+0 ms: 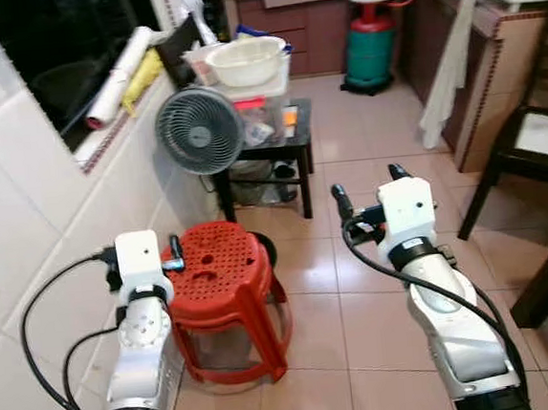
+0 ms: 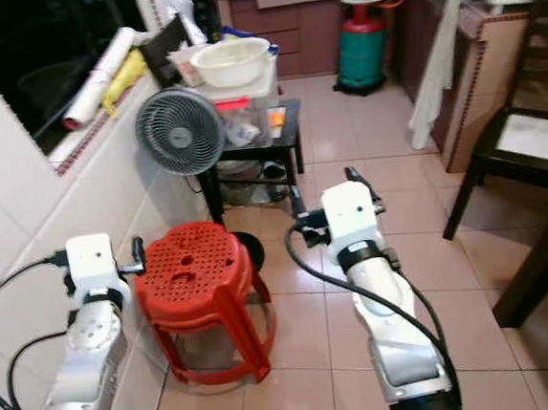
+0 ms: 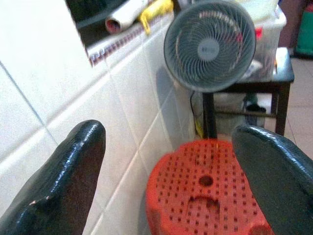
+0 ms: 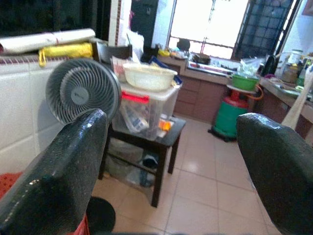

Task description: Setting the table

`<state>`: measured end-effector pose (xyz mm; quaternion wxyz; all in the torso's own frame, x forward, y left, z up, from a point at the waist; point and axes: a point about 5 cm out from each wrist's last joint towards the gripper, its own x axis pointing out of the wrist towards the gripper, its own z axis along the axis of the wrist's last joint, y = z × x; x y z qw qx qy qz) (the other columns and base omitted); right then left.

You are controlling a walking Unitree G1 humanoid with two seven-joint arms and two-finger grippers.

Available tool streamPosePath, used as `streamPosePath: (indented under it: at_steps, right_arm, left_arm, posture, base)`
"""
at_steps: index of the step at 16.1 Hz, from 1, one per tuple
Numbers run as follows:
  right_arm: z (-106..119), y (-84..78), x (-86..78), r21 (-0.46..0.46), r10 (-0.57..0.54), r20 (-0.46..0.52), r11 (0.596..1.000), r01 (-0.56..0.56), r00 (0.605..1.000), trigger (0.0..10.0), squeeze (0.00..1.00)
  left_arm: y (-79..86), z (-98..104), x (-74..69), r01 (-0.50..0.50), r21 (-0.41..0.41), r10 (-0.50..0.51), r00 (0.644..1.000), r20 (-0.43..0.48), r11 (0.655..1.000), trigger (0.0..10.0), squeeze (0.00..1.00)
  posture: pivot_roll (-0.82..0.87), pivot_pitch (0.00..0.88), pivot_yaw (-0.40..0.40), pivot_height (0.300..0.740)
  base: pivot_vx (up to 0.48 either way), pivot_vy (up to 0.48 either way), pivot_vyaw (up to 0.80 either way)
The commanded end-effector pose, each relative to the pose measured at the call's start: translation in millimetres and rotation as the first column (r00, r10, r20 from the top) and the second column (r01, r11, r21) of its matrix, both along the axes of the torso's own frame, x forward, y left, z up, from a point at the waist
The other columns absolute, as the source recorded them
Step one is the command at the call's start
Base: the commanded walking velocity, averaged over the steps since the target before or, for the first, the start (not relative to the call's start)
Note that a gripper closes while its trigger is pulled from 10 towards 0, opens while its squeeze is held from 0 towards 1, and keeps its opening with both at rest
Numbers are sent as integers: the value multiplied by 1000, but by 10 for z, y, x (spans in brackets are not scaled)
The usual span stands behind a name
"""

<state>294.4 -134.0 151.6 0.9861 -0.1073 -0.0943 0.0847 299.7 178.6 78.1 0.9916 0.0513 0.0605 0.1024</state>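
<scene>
A cream bowl (image 1: 245,60) rests on a clear plastic box (image 1: 268,110), which stands on a small black side table (image 1: 299,138) ahead against the left wall. My left gripper (image 1: 141,247) is raised beside the tiled wall, over the edge of a red plastic stool (image 1: 224,267). Its fingers (image 3: 63,181) are open with nothing between them. My right gripper (image 1: 369,185) is held up over the tiled floor, pointing toward the side table and the bowl (image 4: 149,77). It is open and empty, well short of the table.
A grey fan (image 1: 200,130) stands between the stool and the side table. A green gas cylinder (image 1: 371,48) sits at the back by the cabinets. A dark chair (image 1: 528,149) and a counter (image 1: 489,23) line the right side. Bare floor (image 1: 358,284) lies between.
</scene>
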Motion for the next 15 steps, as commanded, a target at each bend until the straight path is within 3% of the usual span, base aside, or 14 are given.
streamPosePath:
  at_steps: [1, 8, 9, 11, 13, 15]
  right_arm:
    - [11, -35, 22, -2, -2, 5, 1000, 2, 1000, 10000, 0]
    - [-269, -101, 134, -50, 20, -97, 998, -25, 995, 10000, 0]
    - [-414, -127, 172, -42, 11, -154, 999, -17, 988, 10000, 0]
    - [-705, -170, 214, 61, -8, -298, 998, 27, 954, 10000, 0]
    - [-901, -215, 196, 62, -32, -376, 996, 59, 926, 10000, 0]
    - [-1081, -295, 143, 54, -77, -429, 992, 110, 900, 10000, 0]
  left_arm:
    - [-81, -55, -8, 36, -8, -36, 999, -18, 999, 10000, 0]
    - [29, -461, -240, 47, -40, -51, 992, -119, 998, 10000, 0]
    - [65, -611, -300, 42, -44, -49, 983, -177, 998, 10000, 0]
    - [30, -878, -416, 88, -43, -97, 951, -295, 995, 10000, 0]
    - [-5, -1002, -473, 114, -40, -121, 926, -358, 993, 10000, 0]
    - [-82, -1143, -553, 186, -32, -181, 879, -442, 982, 10000, 0]
  posture:
    - [-161, 0, 56, 740]
    - [-113, 0, -8, 740]
    - [-96, 0, -21, 740]
    - [-82, 0, -29, 740]
    - [-79, 0, -34, 740]
    - [-67, 0, -46, 740]
  base:
    - [0, 0, 0]
    - [0, 0, 0]
    - [0, 0, 0]
    - [0, 0, 0]
    - [0, 0, 0]
    - [0, 0, 0]
